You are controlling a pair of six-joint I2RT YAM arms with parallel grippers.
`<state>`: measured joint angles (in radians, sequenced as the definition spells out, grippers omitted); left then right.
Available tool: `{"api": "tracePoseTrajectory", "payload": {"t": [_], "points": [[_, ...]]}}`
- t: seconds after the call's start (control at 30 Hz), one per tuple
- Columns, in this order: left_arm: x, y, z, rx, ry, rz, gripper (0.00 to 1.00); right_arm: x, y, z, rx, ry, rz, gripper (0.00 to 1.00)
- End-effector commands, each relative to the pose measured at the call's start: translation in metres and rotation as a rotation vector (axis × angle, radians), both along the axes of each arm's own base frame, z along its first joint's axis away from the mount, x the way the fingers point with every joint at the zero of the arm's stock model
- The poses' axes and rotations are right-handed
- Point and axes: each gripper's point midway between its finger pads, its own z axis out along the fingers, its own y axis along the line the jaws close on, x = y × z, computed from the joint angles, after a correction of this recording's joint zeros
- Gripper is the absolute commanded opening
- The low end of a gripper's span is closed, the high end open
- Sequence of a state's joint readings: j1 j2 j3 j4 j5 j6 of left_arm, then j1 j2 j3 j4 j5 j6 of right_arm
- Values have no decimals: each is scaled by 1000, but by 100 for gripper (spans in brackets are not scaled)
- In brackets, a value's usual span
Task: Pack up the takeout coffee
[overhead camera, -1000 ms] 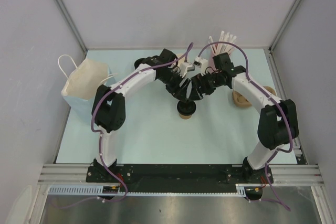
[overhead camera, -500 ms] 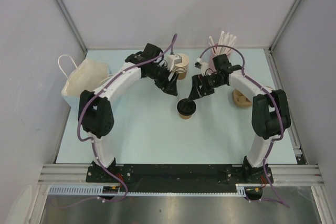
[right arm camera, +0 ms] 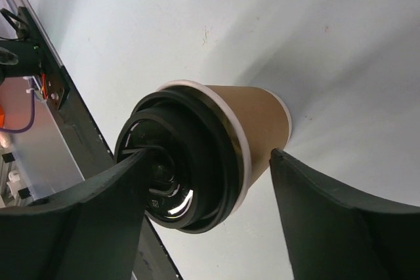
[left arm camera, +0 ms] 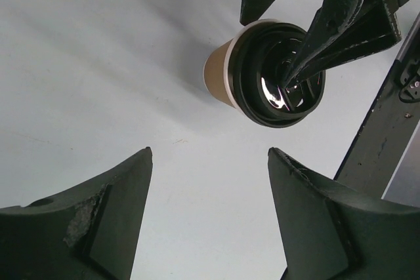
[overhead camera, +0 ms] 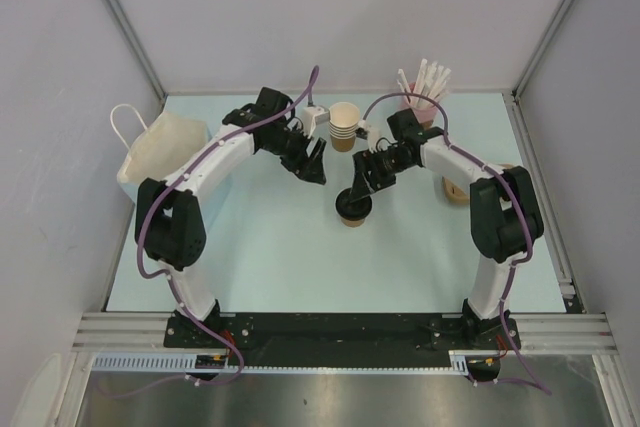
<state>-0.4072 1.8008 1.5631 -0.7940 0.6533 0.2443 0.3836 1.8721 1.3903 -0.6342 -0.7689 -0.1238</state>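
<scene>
Paper cup [overhead camera: 353, 211] upright, long axis vertical, black lid [left arm camera: 279, 83] skyward. Straddled from 1 o'clock by right gripper [overhead camera: 357, 193], jaws apart. Left gripper [overhead camera: 314, 170] near 10 o'clock, spread, empty.

the paper cup [right arm camera: 252, 119] is seen in matt brown kraft, capped by a glossy black plastic lid [right arm camera: 197, 149]. the tabletop [left arm camera: 98, 63] is shown smooth and matt; the fingers [left arm camera: 92, 227] of the left gripper [left arm camera: 210, 153] are scuffed matt black.

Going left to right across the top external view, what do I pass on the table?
White paper bag → left pincer → lidded coffee cup → pink cup of white sticks. The stack of lidless cups overlaps the coffee cup sideways, so it is left out.
</scene>
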Motion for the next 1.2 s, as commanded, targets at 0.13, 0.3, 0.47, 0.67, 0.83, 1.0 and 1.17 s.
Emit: {"api": "tracePoseTrajectory", "payload": {"t": [0.13,0.3,0.47,0.67,0.83,1.0,1.17], "points": [[1,-8,16,-65,-37,-13,76,9,-5,-5,-13,0,-7,68],[-1,-10,11,-65,-23,-13,76,4,-4,-6,10,31,11,67],[-2,-9,10,-63,-25,-9,76,2,-3,5,41,17,26,79],[-3,-11,11,-60,-33,-12,76,2,-7,14,62,11,24,79],[-5,-11,13,-61,-40,-13,76,0,-9,17,90,35,26,79],[-6,-11,10,-54,-45,-12,76,-3,-9,21,105,37,36,81],[-7,-14,9,-54,-41,-19,76,1,-12,9,42,22,18,73]]}}
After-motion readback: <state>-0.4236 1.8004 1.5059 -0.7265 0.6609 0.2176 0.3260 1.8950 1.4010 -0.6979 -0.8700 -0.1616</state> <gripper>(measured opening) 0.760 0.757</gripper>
